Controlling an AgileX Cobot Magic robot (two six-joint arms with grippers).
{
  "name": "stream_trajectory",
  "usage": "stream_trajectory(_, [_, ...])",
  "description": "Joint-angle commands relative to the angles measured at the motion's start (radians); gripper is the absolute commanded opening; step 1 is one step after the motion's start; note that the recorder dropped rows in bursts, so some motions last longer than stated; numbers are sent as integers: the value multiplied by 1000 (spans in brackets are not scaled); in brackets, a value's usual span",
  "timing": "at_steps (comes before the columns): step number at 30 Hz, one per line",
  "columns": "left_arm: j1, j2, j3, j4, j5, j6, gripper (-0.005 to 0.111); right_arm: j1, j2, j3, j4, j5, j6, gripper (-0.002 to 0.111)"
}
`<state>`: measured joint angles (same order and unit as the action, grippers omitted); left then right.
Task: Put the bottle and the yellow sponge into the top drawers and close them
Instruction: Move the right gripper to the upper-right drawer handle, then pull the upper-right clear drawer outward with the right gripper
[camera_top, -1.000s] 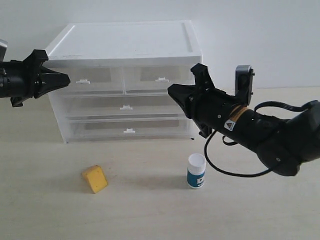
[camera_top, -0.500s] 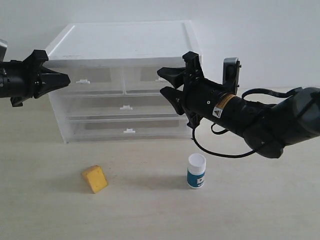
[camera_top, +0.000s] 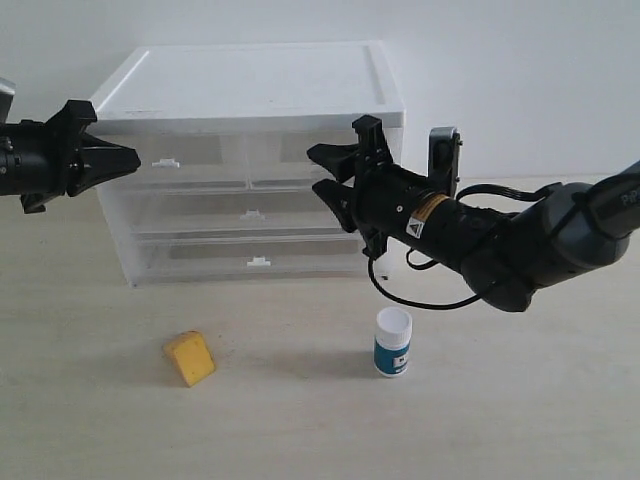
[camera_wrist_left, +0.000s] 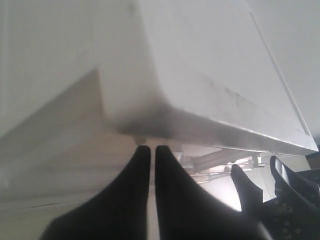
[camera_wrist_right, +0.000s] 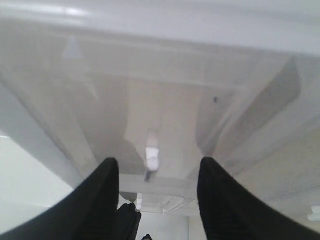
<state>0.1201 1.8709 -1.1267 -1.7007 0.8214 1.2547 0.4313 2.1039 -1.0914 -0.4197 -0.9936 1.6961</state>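
Just ahead, between the wide-apart right fingers (camera_wrist_right: 106, 192), sits a top drawer (camera_wrist_right: 175, 112) tab (camera_wrist_right: 152, 154); left fingers (camera_wrist_left: 132, 195) pressed together, empty.

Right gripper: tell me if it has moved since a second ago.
Yes. The right gripper has moved left and slightly up in the exterior view, closing on the cabinet front.

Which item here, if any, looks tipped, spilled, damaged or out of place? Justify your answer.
Nothing stands out. The bottle stands upright, cap on; the yellow sponge lies apart from it on the table; the top drawers look shut and square.
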Motion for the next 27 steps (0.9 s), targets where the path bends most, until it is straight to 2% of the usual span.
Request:
stream_trajectory(1, [-4,1,-15,-39,-21,18,4,-4,-1,-8,17,-47,-32,43])
stream_trajectory(9, [-4,1,-15,-39,-21,20,4,-4,-1,-8,66,-22,-116,40])
stream_trajectory(12, [-4,1,-15,-39,-25,20,4,-4,-1,-17,70,-22,-135,25])
stream_trajectory(13, [-4,1,-15,-37,-33,20,4,-4,-1,-27,63,-22,-135,14])
stream_trajectory(14, [-4,1,-15,-35,-39,20,4,-4,-1,-30,65,-30,-135,9])
stream_trajectory(21, [-4,1,-15,-30,-48,20,4,-4,-1,-30,-21,-89,-129,8])
stream_trajectory(24, [-4,1,-15,-30,-48,20,4,-4,-1,-26,-96,-122,-95,0])
stream_trajectory(27, [-4,1,-15,-30,-48,20,4,-4,-1,-23,-149,-151,-54,0])
